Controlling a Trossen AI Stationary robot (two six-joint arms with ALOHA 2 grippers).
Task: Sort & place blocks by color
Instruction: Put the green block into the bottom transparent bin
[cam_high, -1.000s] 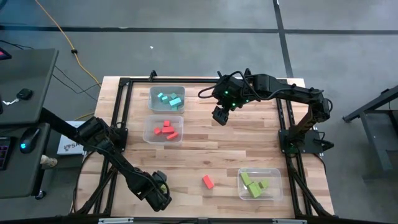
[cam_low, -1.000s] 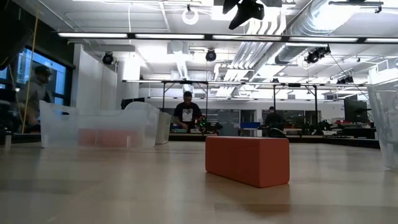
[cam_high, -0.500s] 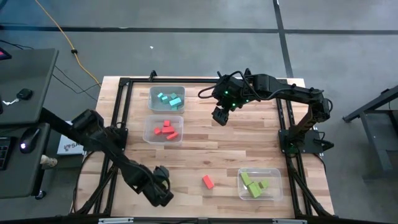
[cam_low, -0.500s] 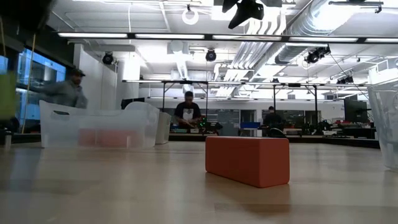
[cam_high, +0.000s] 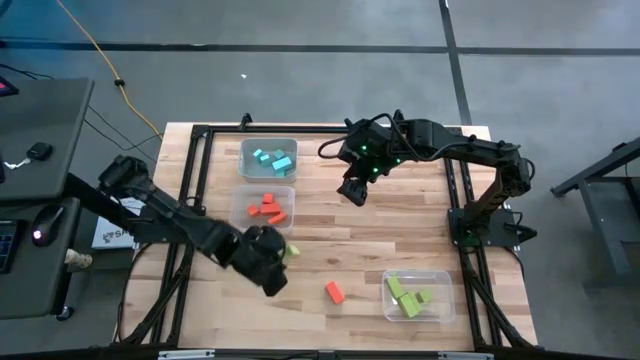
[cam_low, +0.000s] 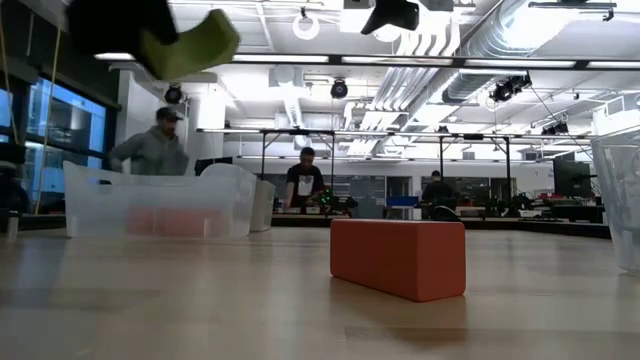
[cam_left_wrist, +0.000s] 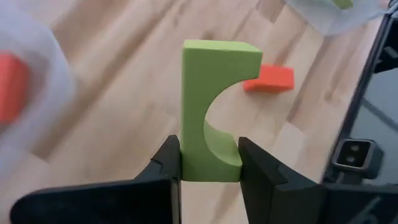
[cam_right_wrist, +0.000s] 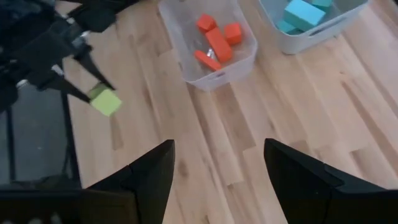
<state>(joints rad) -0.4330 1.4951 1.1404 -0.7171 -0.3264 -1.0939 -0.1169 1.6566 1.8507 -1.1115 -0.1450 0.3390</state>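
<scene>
My left gripper (cam_high: 279, 258) is shut on a yellow-green arch block (cam_left_wrist: 214, 93), held up over the table's near middle. In the low view the arch block (cam_low: 190, 45) hangs high at the upper left. A red-orange block (cam_high: 334, 291) lies flat on the wood near the front; the left wrist view shows this block (cam_left_wrist: 268, 78) beyond the arch. My right gripper (cam_high: 352, 190) hovers open and empty, high over the far middle of the table. Other blocks lie in three clear bins. My left gripper pinches one leg of the arch (cam_left_wrist: 211, 158) between its two fingers, one finger on the arch's flat back and one on the leg's end. The fingers slant down from the table's left. The arch is lifted clear, its other leg (cam_left_wrist: 230, 56) sticking out beyond the fingertips.
A bin with cyan-blue blocks (cam_high: 268, 158) and a bin with red-orange blocks (cam_high: 264, 208) stand at the far left. A bin with yellow-green blocks (cam_high: 415, 295) stands at the near right. Bare wood lies between them. People move in the room behind.
My left gripper has risen from the table's near left corner and swung toward the middle and far side, rolling its wrist. It carries the green arch, which has gone from low at the table's edge to high above it. My right gripper has stayed where it was.
</scene>
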